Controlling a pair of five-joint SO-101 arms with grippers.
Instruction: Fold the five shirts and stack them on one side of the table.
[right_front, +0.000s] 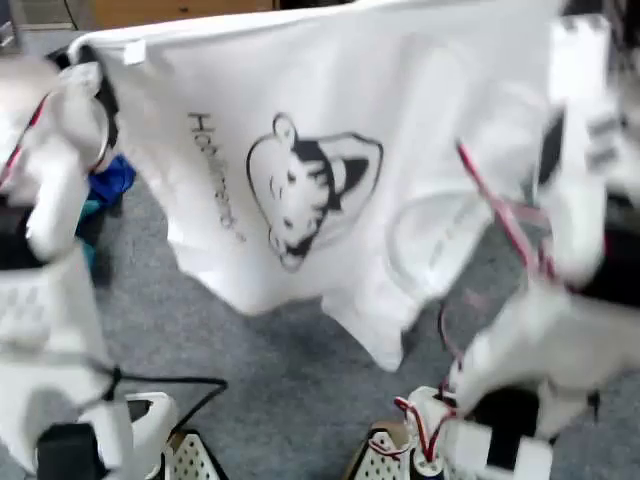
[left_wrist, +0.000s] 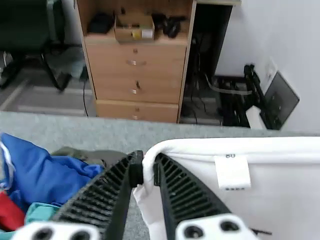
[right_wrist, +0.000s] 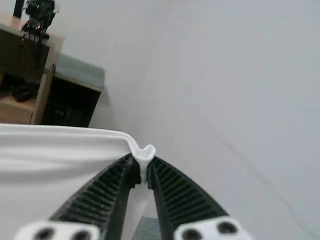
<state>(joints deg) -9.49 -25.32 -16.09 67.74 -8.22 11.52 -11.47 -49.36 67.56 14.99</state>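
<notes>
We see the left pincer (left_wrist: 145, 170) clamped on one upper corner of the white shirt (right_front: 330, 190). Its jaws are closed on a bunched fold of the edge, and a sewn label (left_wrist: 231, 172) sits just beside the grip. The right pincer (right_wrist: 142, 172) is clamped on the opposite upper corner, with a small nub of cloth poking out past its tips.

Between the two pincers the shirt's top edge is stretched out, and the rest hangs below them over the grey worktop (right_front: 280, 370). The black printed face (right_front: 310, 185) is turned toward the high camera. The lower edge hangs unevenly, one flap drooping lower on the right pincer's side; we cannot tell whether it touches the worktop.

Below and beside the left pincer, a heap of blue, red and teal clothes (left_wrist: 35, 175) lies on the worktop. Beyond that pincer stands a wooden drawer unit (left_wrist: 135, 75).
</notes>
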